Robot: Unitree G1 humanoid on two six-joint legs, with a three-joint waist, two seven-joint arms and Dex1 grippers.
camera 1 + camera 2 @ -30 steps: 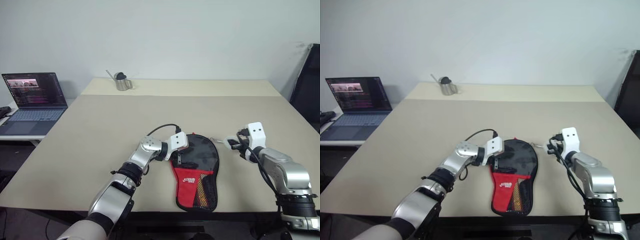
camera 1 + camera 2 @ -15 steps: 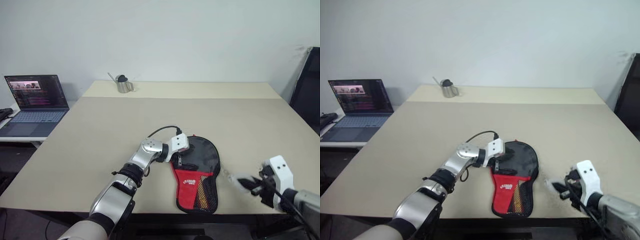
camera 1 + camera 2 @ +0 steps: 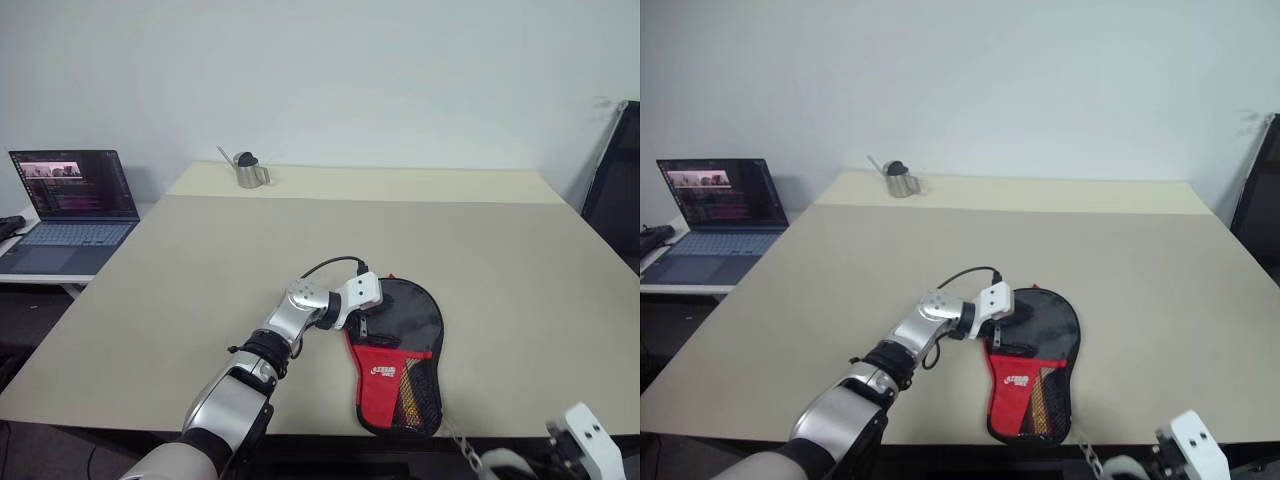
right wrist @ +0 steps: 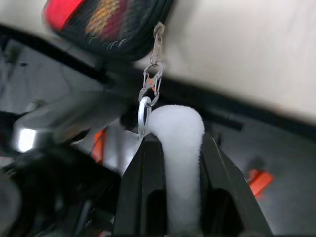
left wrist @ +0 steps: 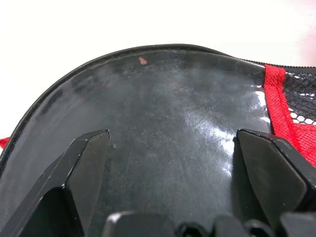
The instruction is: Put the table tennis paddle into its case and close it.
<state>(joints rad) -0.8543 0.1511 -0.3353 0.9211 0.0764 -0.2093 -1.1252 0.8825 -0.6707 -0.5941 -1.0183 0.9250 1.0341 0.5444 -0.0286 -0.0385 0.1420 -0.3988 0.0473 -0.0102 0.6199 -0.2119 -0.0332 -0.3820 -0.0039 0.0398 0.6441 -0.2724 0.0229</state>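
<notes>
- You have a beige table (image 3: 200, 260).
- You see a small metal jug (image 3: 243, 169) near its far edge.
- To the left, your open laptop (image 3: 68, 208) sits on a separate desk, screen lit.

A beige table (image 3: 200, 250) before a plain white wall (image 3: 350, 70), an open laptop (image 3: 68, 205) beside it

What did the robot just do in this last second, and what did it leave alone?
The right gripper, its fingers shut on a white pull tab clipped to the zipper, swept from beside the round end of the case back along its right edge to the table's near edge, drawing the zipper with it. The left gripper stayed open, pressed over the case's round end. Laptop and metal can did not move.
</notes>
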